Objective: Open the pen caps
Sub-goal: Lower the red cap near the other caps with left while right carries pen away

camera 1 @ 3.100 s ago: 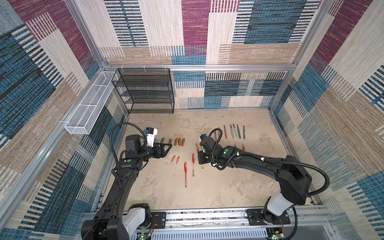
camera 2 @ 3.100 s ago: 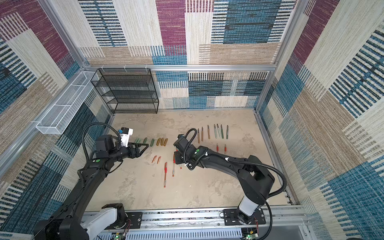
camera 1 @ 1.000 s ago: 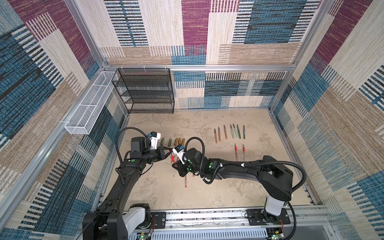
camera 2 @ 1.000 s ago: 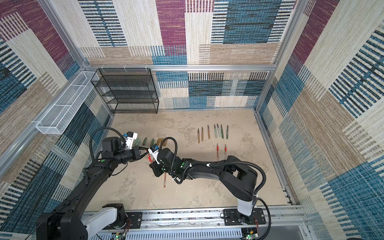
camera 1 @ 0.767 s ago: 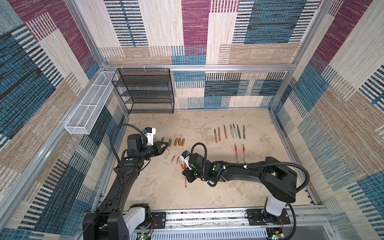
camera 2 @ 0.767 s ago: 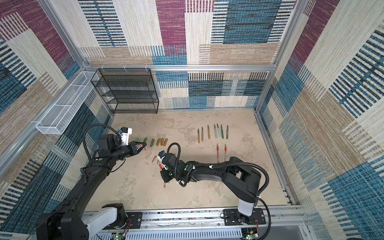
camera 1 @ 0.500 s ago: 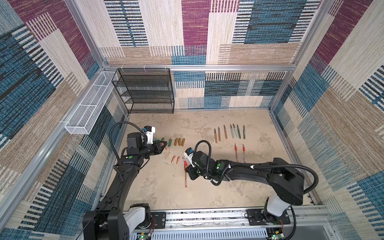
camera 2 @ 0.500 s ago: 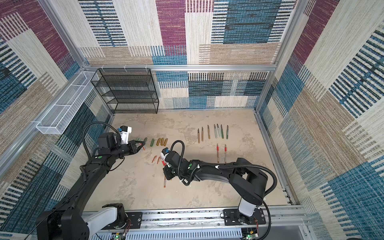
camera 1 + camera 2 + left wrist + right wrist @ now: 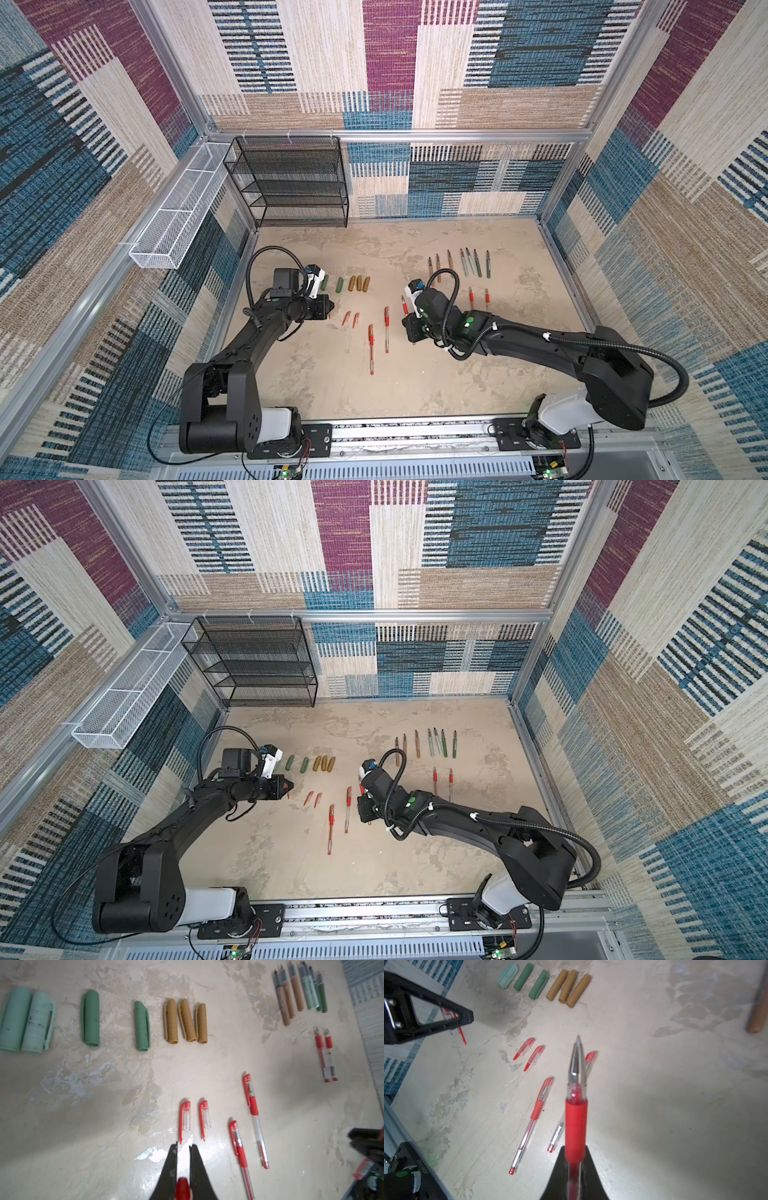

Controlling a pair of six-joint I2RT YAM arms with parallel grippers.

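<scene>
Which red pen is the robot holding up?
The uncapped red pen clamped in the right gripper, bare metal tip showing. The other four red pens lie on the table.

On the table [image 9: 332, 386] the pen caps [image 9: 358, 283] lie in a row at back left, the bare pens [image 9: 476, 264] at back right, two capped pens [image 9: 387, 328] between, nearer the front.

Robot lab test cell. An aluminium frame [image 9: 399, 135] boxes in a sandy counter [image 9: 415, 374], and the walls [image 9: 390, 62] are hung with patchwork woven fabric. Two black robot arms, left arm [image 9: 249, 345] and right arm [image 9: 540, 349], are bolted to a rail [image 9: 415, 434] at the counter's near edge. A black wire rack [image 9: 291, 183] sits in the far left corner, a white wire basket [image 9: 174, 224] on the left wall.
</scene>
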